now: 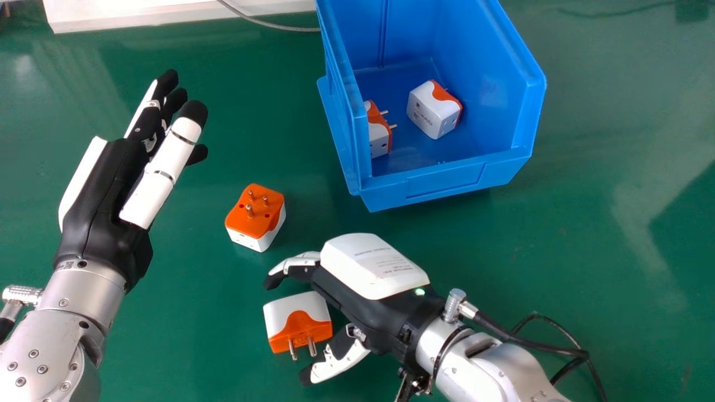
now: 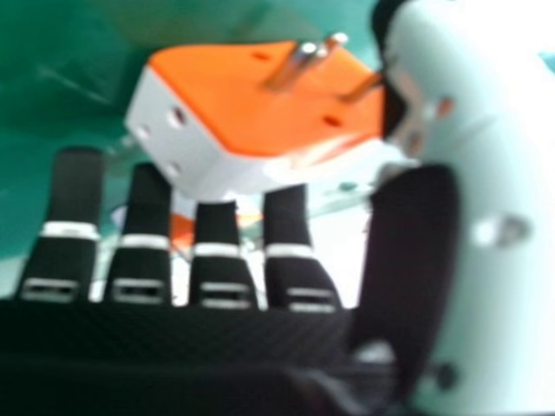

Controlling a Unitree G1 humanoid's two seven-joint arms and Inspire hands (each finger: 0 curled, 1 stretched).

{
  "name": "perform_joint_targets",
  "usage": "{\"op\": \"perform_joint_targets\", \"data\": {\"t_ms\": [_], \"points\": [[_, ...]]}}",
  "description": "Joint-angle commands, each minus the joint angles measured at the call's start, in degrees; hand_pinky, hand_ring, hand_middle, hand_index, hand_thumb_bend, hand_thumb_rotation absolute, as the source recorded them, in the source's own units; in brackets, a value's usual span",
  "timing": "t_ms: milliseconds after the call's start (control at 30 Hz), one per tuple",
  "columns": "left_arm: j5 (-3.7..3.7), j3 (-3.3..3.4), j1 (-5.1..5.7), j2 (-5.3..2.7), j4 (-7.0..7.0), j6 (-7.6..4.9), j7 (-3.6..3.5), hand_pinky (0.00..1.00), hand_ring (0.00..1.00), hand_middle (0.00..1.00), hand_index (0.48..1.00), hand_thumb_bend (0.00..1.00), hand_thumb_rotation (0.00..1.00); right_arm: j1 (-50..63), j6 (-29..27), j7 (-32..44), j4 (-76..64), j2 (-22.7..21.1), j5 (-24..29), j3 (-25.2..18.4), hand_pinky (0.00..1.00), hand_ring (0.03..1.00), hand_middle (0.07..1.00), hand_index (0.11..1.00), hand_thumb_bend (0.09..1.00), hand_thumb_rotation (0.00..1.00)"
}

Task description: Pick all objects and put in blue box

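I count two plugs in the box, toward the counter's far edge. By my judgement, half is done. Left to box are the farther plug and, toward the near edge, the nearer plug, between my right robot hand's wide-set fingers and thumb.

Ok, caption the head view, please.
Right hand open at one plug adapter, another nearby on the table, two inside the blue box.
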Motion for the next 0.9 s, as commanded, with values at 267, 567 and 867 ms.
{"op": "perform_joint_targets", "data": {"t_ms": [267,567,867], "points": [[-0.13,0.27,-0.79,0.54,-1.89,-0.13,0.52,0.89,0.95,0.99,0.981,0.49,0.78,0.78,2.30,3.20,-4.26,0.65,1.46,-0.13,0.62,0.753,0.799,0.745,0.449,0.14],[-0.09,0.18,-0.83,0.46,-1.77,-0.39,0.48,0.88,0.95,0.99,0.979,0.49,0.78,0.88,2.39,2.74,-3.45,1.11,1.90,-0.10,0.62,0.754,0.802,0.747,0.422,0.17],[0.07,-0.08,-0.66,0.38,-3.15,0.44,0.85,0.88,0.95,0.98,0.977,0.49,0.78,0.05,-0.41,-7.42,-0.03,1.38,-2.36,1.25,0.58,0.697,0.733,0.665,0.423,0.12]]}}
